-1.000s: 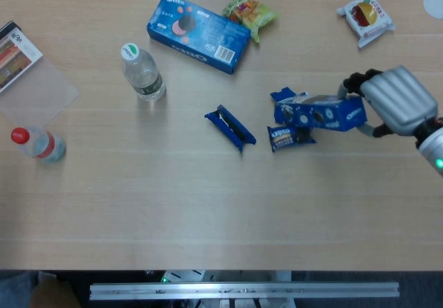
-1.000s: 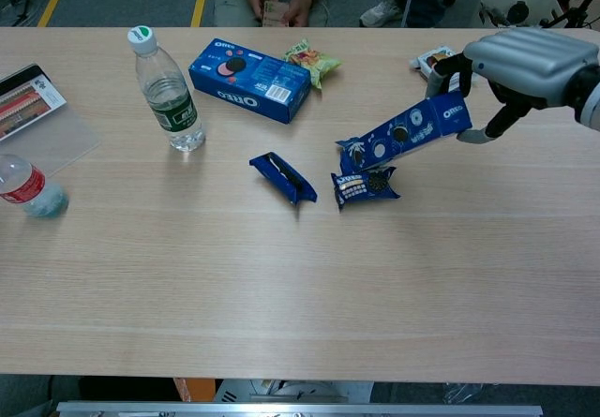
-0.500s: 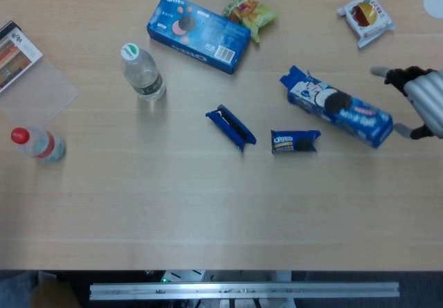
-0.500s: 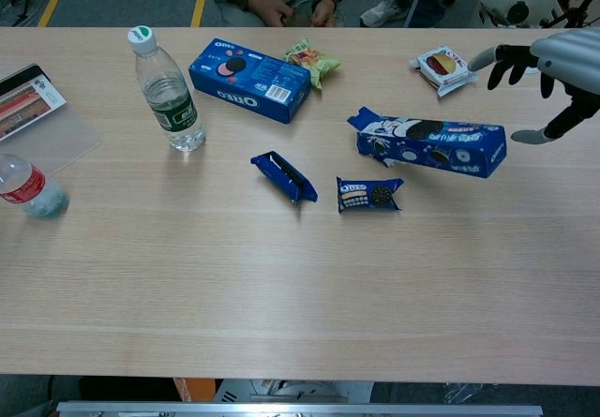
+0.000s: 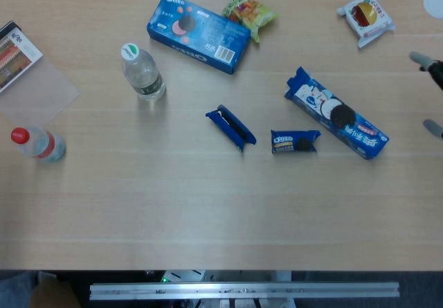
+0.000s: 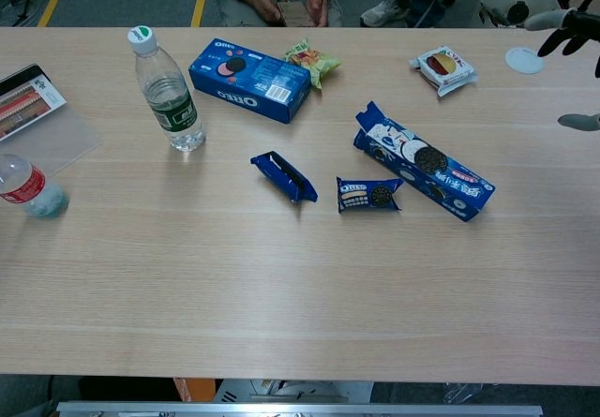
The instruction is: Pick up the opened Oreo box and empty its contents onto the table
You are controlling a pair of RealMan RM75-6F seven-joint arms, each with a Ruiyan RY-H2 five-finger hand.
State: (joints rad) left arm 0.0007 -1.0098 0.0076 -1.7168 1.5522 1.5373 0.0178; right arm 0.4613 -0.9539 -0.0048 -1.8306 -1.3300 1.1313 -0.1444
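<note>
The opened Oreo box lies flat on the table right of centre, its torn flap end pointing to the far left. A small Oreo packet lies just left of it. Further left is a dark blue wrapper piece. My right hand shows only as spread fingertips at the right edge. It holds nothing and is well clear of the box. My left hand is out of both views.
A closed Oreo box and a green snack bag lie at the back. A water bottle stands left of centre and a red-capped bottle stands far left. A red-and-white snack pack sits back right. People sit across the table.
My right hand held the box tilted over the table, then let it go. The box now lies flat and the hand has drawn back to the right edge.
</note>
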